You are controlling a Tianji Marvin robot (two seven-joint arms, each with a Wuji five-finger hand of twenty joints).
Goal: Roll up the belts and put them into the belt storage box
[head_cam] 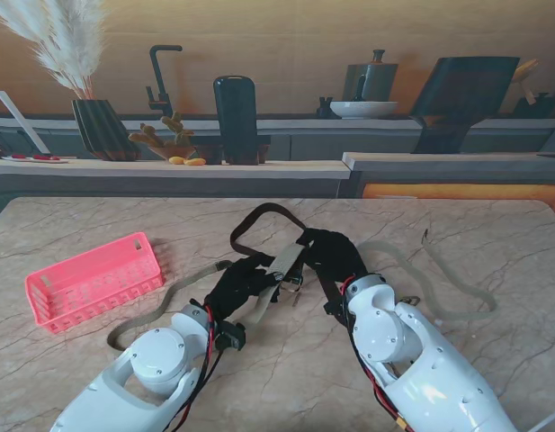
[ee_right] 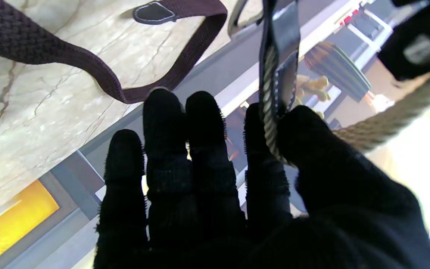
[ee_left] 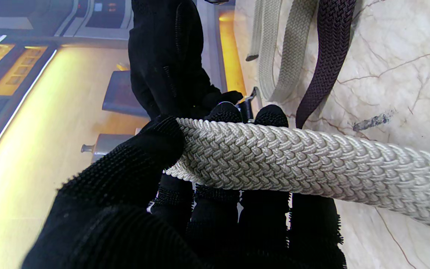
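A beige braided belt (head_cam: 281, 266) is stretched between my two black-gloved hands at the middle of the table. My left hand (head_cam: 234, 286) is partly open on it, and the left wrist view shows the thumb pressing the belt (ee_left: 274, 157) against the fingers. My right hand (head_cam: 335, 254) pinches the leather-tipped end of the belt (ee_right: 278, 74) between thumb and forefinger, its other fingers straight. The belt's tail (head_cam: 165, 308) trails to the left. A dark brown belt (head_cam: 268, 207) lies looped just beyond the hands. The pink storage basket (head_cam: 93, 281) sits at the left and holds nothing.
Another beige strap length (head_cam: 448, 297) snakes over the marble table (head_cam: 493, 234) to the right of my right arm; I cannot tell whether it is a separate belt. Beyond the table's far edge stands a counter with a vase (head_cam: 102, 126) and a dark container (head_cam: 236, 117).
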